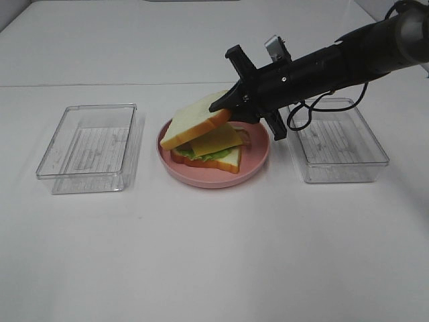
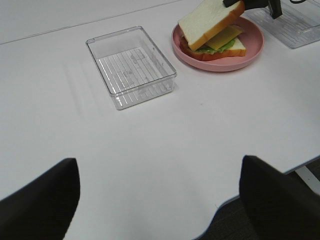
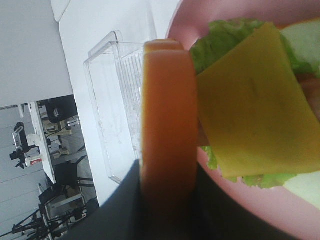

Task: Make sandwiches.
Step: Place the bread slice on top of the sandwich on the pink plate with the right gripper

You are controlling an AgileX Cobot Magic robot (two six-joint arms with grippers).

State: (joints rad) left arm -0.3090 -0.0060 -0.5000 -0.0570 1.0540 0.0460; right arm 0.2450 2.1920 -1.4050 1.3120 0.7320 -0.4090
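one top bread slice (image 1: 194, 121) sits tilted in the right hand (image 1: 224, 104) above the cheese (image 1: 216, 139) on the pink plate (image 1: 258, 157); left hand is open and empty.

The top slice (image 1: 193, 121) is white with an orange-brown crust, and the bottom slice (image 1: 224, 159) matches it. Between them the cheese (image 1: 216, 139) is plain yellow, the lettuce (image 1: 204, 153) bright green, and a reddish-brown strip of bacon (image 2: 186, 46) shows at the edge of the filling. The plate (image 1: 255, 164) is pink, with no pattern. The right gripper (image 1: 228, 102) is black, as are the left gripper's fingers (image 2: 42, 202). The two trays (image 1: 88, 149) (image 1: 338, 141) are clear, each with a floor of fine parallel ridges. The desk (image 1: 214, 261) is plain white.
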